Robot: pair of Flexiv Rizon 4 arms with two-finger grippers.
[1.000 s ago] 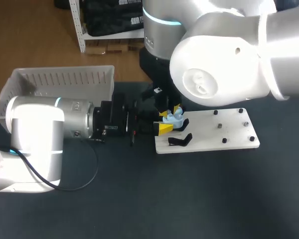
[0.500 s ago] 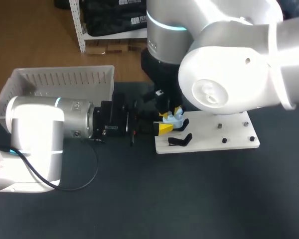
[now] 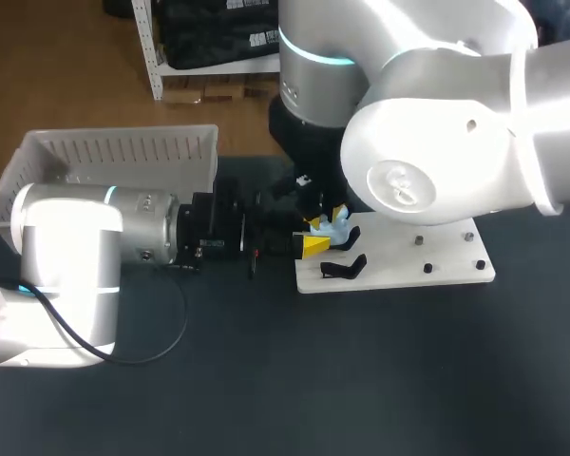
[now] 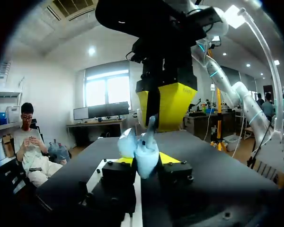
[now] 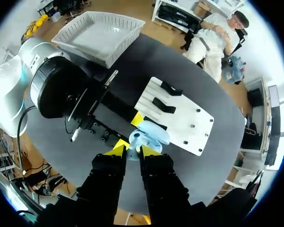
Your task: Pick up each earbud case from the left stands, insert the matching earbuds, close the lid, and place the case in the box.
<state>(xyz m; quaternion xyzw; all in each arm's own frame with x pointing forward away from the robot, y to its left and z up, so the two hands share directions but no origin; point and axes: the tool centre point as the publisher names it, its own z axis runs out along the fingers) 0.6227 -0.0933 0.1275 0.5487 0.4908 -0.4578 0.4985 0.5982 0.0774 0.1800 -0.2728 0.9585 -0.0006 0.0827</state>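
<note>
A: Pale blue plastic: the case point(image 3: 331, 226), up off the stands, at the board's point(image 3: 437, 249) end nearer the box point(image 3: 114, 152). Clamped from both sides by the left end effector point(image 4: 146, 161), lid point(image 4: 128, 142) open.

B: And the right end effector point(image 5: 131, 150)?

A: Directly over the case, pointing down, yellow tips pinched close, apparently on an earbud point(image 4: 151, 126), pale like the case. Lower end of the bud right at the case's opening. Seated or only touching: hard to tell from any view.

B: So the insertion step, by the look of it. First bud or second?

A: Cannot say. Inside of the case hidden behind the tips and the lid.

B: Next move, then?

A: Probably a short, straight push down, bud lined up with its socket, left grip firm underneath as the counterforce. Then a release and a clean lift away, with care not to drag the bud back out.

B: And after that?

A: Another bud if one is wanting. Otherwise lid folded shut, most likely by the right end effector, and the case carried over to the box, well apart from the board across the dark counter point(image 3: 361, 380).

B: Anything else near the work?

A: A black stand point(image 3: 345, 269) at the board's near edge, just beside the case, bare. A few small dark pegs point(image 3: 427, 269) farther along the board.
</note>
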